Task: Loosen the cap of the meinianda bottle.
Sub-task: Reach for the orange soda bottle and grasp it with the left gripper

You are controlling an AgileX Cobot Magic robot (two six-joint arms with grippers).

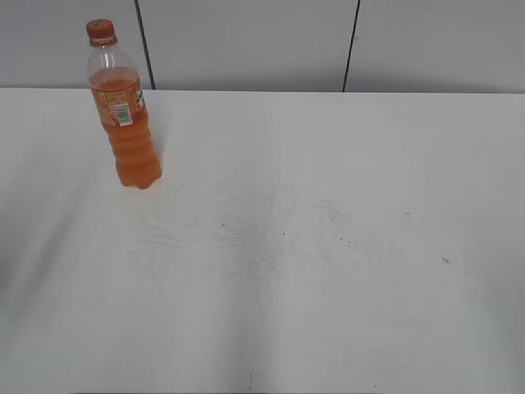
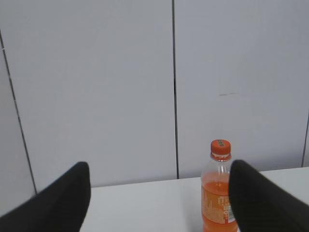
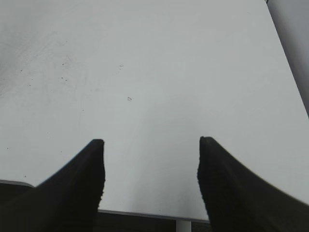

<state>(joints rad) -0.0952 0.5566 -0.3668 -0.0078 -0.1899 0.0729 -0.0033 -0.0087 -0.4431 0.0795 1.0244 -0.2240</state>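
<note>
The meinianda bottle (image 1: 127,115) stands upright at the far left of the white table (image 1: 312,246), clear plastic with orange drink and an orange label with a white barcode patch. Its orange cap (image 1: 100,30) sits on the neck. In the left wrist view the bottle (image 2: 217,198) and its cap (image 2: 220,147) stand ahead, just inside the right finger. My left gripper (image 2: 159,169) is open and empty, short of the bottle. My right gripper (image 3: 151,142) is open and empty over the table's near edge. Neither arm shows in the exterior view.
A grey panelled wall (image 1: 246,41) with dark vertical seams runs behind the table's far edge. The table top carries faint scuff marks and small dark specks (image 1: 283,234) near its middle. The table's near edge (image 3: 145,212) shows in the right wrist view.
</note>
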